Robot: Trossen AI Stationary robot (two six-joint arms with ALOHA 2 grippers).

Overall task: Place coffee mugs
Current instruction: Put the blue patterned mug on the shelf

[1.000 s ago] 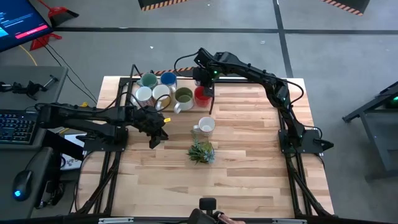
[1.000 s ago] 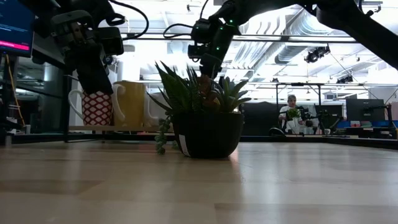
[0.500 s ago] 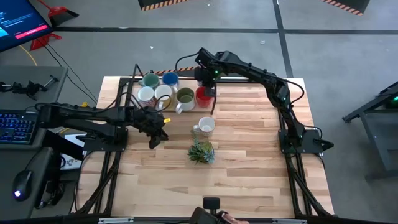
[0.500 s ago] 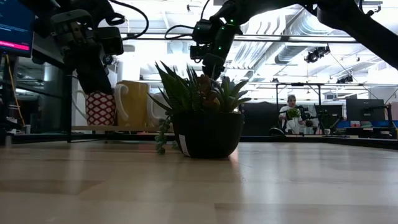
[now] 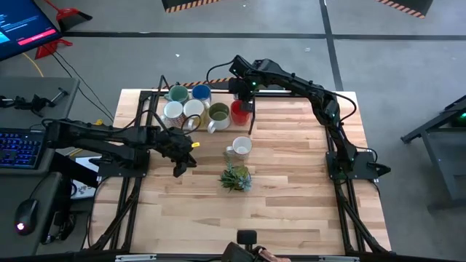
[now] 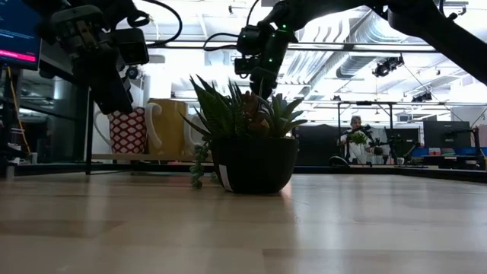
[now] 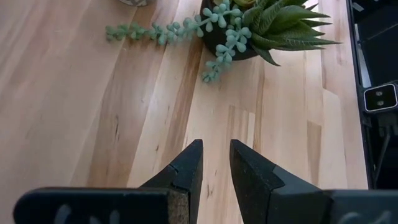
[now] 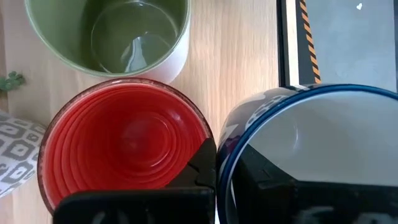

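The right end effector, closed on the blue-rimmed white mug's rim near the far edge, should lower it straight, clear of the olive mug; the left end effector hovers slightly open, empty.

Seen from above, the right pincer gripped the blue-rimmed white mug by its wall, just beside the red mug, with the olive green mug nearby on the counter.
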